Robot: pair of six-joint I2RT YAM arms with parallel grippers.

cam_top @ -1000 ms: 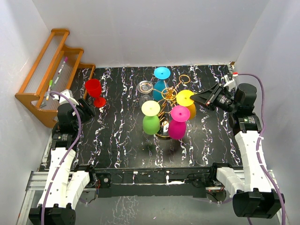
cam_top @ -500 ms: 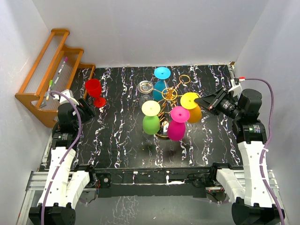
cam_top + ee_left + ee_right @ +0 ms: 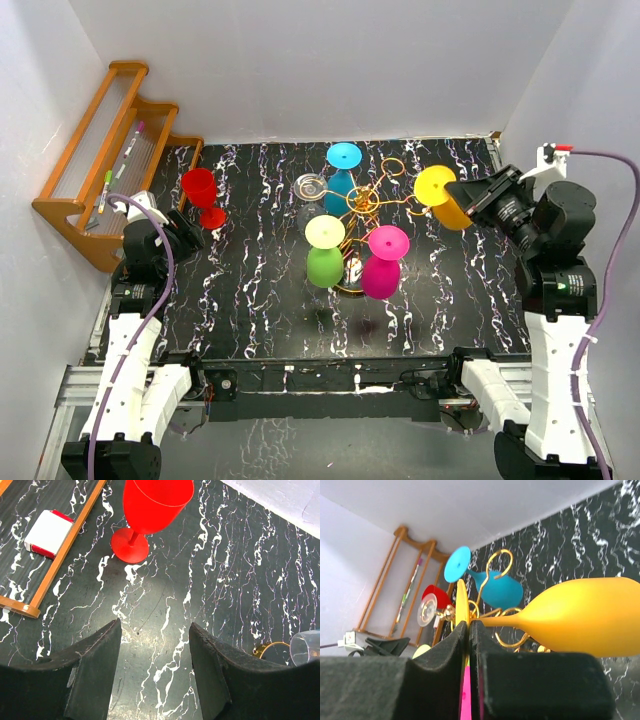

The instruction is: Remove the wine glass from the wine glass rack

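I am holding the yellow glass (image 3: pixel 436 190) by the rim of its foot, with the right tool (image 3: pixel 458 192) clamped on that thin disc. The glass is lying tilted in the air just to the right of the gold rack (image 3: pixel 362 200), apart from its loops. To my eye the lift-off itself is looking done, so I am treating the carry and set-down as the work in hand. A pinch on a disc edge is a weak hold, and the bowl is hanging out to one side and levering on it. So I am planning slow, smooth travel with no sharp wrist turns. I am wanting to keep drifting away from the pink glass (image 3: pixel 381 268) and the blue glass (image 3: pixel 343 178) hanging on the rack. Then I am rolling the wrist until the foot is facing down over a bare patch of worktop (image 3: pixel 470 290), letting go only once it is sitting flat. The left tool (image 3: pixel 155 625) is resting with its fingers apart near the red glass (image 3: pixel 152 505), and I am leaving it there
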